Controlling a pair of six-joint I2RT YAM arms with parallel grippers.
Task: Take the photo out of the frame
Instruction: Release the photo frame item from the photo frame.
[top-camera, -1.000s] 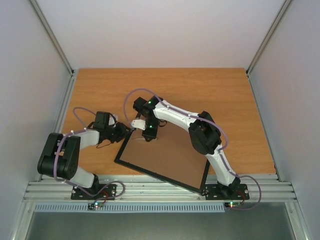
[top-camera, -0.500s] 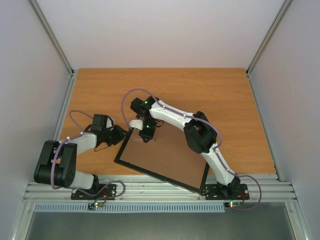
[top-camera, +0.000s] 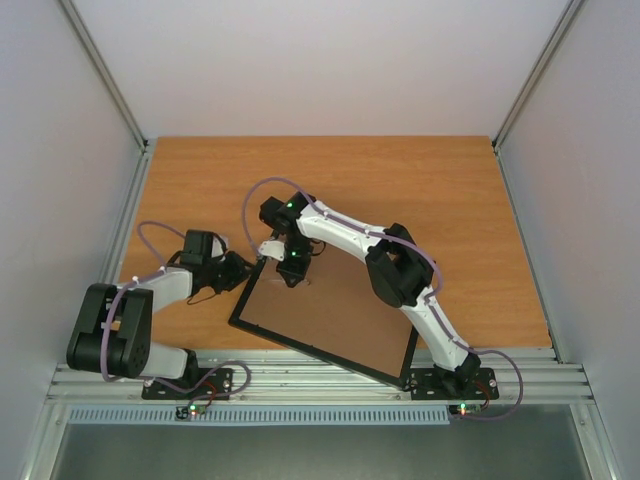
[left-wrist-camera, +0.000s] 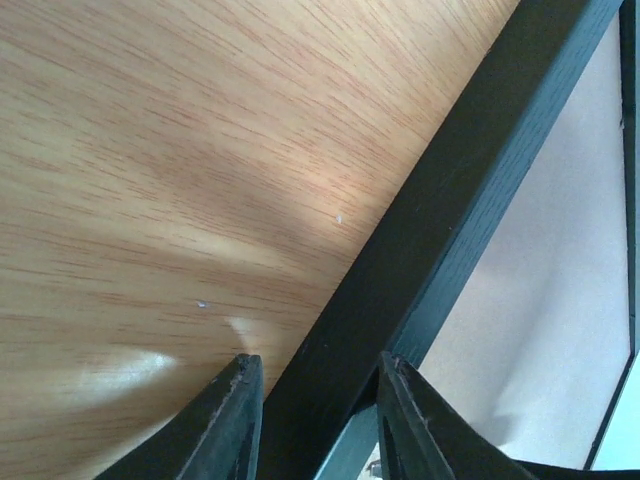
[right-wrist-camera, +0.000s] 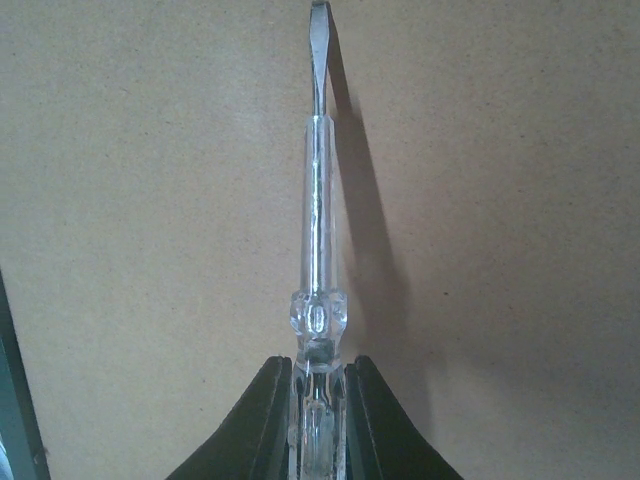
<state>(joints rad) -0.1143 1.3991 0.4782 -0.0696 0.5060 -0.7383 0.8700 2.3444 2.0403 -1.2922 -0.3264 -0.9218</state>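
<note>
The black frame (top-camera: 310, 345) lies face down on the wooden table, its brown backing board (top-camera: 335, 310) turned up. The photo is hidden under that board. My left gripper (top-camera: 243, 268) is at the frame's left corner; in the left wrist view its jaws (left-wrist-camera: 320, 375) straddle the black rail (left-wrist-camera: 440, 200), one finger on each side. My right gripper (top-camera: 288, 270) hovers over the board's upper left part. It (right-wrist-camera: 318, 375) is shut on a clear-handled flat screwdriver (right-wrist-camera: 318, 250), whose tip points out over the beige board (right-wrist-camera: 150, 200).
The orange-brown table (top-camera: 420, 190) is walled by white panels on three sides, with an aluminium rail (top-camera: 320, 380) along the near edge. The frame's near right corner reaches that rail by the right arm's base (top-camera: 450, 380).
My left jaws have closed in on the frame's rail while the left arm drew back and its elbow dropped. The right gripper with the screwdriver shifted slightly over the board.
</note>
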